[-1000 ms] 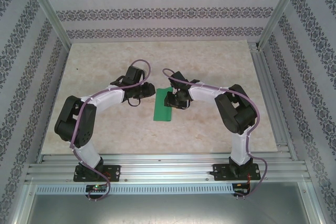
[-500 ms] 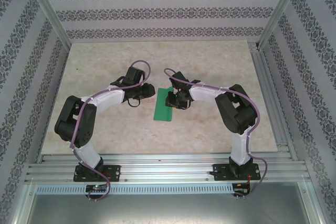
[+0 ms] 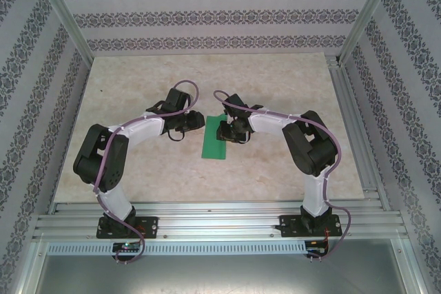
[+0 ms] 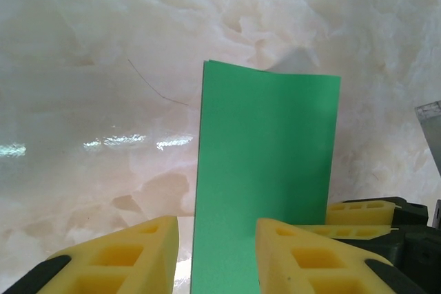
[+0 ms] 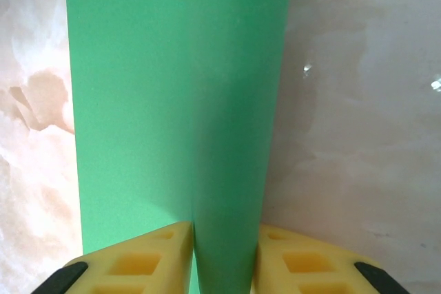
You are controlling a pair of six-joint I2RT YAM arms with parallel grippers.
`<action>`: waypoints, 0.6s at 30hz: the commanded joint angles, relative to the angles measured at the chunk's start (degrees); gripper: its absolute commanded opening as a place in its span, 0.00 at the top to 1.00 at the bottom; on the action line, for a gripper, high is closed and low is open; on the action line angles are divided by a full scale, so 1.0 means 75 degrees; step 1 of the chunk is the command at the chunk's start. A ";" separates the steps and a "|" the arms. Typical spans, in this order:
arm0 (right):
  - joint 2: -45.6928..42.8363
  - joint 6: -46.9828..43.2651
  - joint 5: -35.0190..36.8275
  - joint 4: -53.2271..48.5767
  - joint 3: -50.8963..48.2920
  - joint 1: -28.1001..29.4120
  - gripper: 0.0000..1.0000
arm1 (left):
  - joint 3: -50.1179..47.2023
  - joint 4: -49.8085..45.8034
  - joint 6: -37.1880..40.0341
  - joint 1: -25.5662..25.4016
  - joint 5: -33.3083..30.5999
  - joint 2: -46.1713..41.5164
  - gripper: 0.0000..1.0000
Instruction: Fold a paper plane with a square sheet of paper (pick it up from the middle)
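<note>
While the folded paper (image 3: 214, 138) lies mid-table (image 3: 275, 74) between both arms, the right gripper (image 5: 222, 256) pinches its raised fold; the left gripper (image 4: 217, 256) hovers above the paper's left edge, seemingly without clamping.

Lighting is bright and even across the overhead view, with soft, short shadows under the arms on the pale marbled surface (image 3: 275, 177). In the left wrist view, white glare streaks lie on the glossy surface to the left of the green paper (image 4: 265, 170), and the yellow fingers (image 4: 117, 259) at the bottom edge look soft. In the right wrist view the paper's right part is darker, shaded, and a grey shadow falls beside it.
</note>
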 commanded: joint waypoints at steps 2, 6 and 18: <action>0.0282 -0.0351 0.0513 -0.0441 -0.0177 -0.0198 0.70 | -0.0005 -0.0033 0.0208 0.0070 0.0176 0.0125 0.64; 0.0317 -0.0337 0.0558 -0.0482 -0.0183 -0.0212 0.72 | -0.0010 -0.0034 0.0210 0.0077 0.0175 0.0145 0.64; 0.0363 -0.0205 0.0620 -0.0553 -0.0206 -0.0294 0.75 | 0.0043 0.0015 0.0204 0.0065 0.0388 0.0305 0.64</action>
